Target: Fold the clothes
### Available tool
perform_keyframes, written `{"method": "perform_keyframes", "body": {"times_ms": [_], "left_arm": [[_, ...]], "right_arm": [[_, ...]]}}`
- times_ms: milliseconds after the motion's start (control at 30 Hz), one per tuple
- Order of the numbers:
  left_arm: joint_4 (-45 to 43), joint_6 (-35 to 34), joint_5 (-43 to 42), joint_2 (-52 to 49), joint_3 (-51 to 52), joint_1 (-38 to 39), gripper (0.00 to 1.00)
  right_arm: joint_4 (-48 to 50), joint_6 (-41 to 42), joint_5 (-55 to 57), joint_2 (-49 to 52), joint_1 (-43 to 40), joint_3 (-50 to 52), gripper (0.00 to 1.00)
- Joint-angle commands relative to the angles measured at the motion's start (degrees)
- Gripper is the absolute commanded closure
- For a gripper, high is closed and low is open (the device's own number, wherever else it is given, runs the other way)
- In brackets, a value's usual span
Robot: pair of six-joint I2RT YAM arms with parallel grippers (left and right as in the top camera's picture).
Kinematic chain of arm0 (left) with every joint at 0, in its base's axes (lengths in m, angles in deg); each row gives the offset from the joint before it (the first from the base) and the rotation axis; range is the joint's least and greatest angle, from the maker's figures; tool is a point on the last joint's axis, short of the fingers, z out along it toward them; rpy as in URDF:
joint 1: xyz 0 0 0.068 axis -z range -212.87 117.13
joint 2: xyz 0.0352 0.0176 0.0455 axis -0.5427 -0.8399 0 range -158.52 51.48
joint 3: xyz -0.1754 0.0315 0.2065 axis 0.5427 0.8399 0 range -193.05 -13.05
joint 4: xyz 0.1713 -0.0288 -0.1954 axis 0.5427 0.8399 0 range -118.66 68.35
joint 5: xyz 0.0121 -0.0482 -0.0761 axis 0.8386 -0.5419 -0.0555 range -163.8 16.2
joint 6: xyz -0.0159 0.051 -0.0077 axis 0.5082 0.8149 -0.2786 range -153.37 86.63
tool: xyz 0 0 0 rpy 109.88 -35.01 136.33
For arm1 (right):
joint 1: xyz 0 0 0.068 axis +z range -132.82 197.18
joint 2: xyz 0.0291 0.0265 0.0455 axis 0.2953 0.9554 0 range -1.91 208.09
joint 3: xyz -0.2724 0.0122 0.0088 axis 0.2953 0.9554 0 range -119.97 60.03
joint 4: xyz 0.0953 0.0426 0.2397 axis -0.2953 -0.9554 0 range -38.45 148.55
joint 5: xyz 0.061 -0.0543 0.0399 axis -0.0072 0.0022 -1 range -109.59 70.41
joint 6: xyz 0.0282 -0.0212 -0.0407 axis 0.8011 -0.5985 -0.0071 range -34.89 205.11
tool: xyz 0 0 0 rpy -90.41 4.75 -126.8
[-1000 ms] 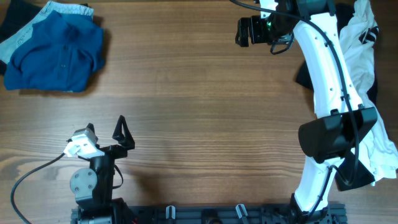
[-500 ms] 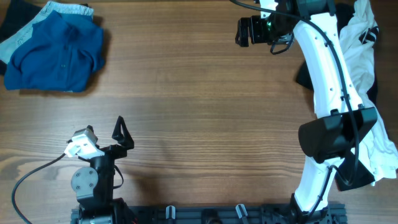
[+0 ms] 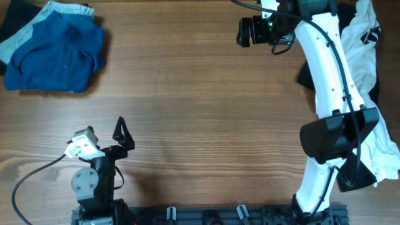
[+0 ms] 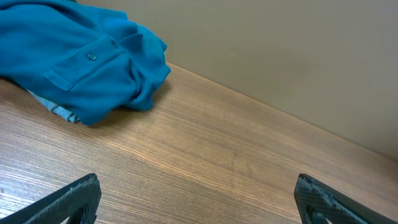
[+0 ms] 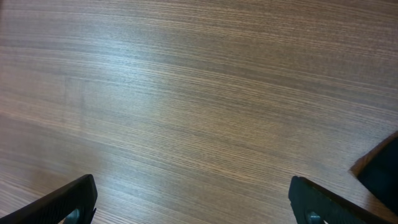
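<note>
Wood-grain brown table [image 3: 200,112] is seen from above, filling the whole frame. A white robot arm [image 3: 331,81] is stretched up the right side of the frame, from the lower edge to the top. Beneath and beside that arm, along the right edge, a crumpled white garment [image 3: 365,37] is heaped, with black cloth [image 3: 306,76] showing at its left margin.

In the upper left corner the teal-blue shirt [image 3: 59,53] is bunched in a loose, wrinkled heap, well apart from both grippers. Pale-blue denim jeans [image 3: 15,44] are partly covered by it and can be seen along its left and upper edges. In the left wrist view the shirt [image 4: 74,62] is shown at the upper left, with a buttoned placket visible and a strip of denim [image 4: 59,111] under its lower edge.

The right gripper [image 3: 242,31] is held at the top of the frame, right of centre, its jaws spread wide over bare wood and nothing between them. The left gripper [image 3: 105,132] is placed at the lower left, its jaws likewise spread wide and empty, pointed toward the shirt.
</note>
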Motion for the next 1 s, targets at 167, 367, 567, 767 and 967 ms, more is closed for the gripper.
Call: {"method": "perform_keyframes", "body": {"times_ms": [167,367,567,767,967], "left_arm": [[-0.2,-0.3,0.5,0.8,0.4,-0.4,0.0],[-0.2,-0.3,0.5,0.8,0.4,-0.4,0.0],[-0.2,-0.3,0.5,0.8,0.4,-0.4,0.0],[-0.2,-0.3,0.5,0.8,0.4,-0.4,0.0],[-0.2,-0.3,0.5,0.8,0.4,-0.4,0.0]], "right_arm": [[12.5,0.8,4.0,-4.6,0.5,-1.1,0.0],[24.2,0.7,4.3,-12.1,0.9,-1.1,0.0],[24.9,0.8,8.2,-24.5,0.9,2.8,0.0],[26.3,0.8,12.2,-41.0,0.9,16.5,0.0],[36.8,0.9,12.6,-60.1,0.9,36.6,0.0]]}}
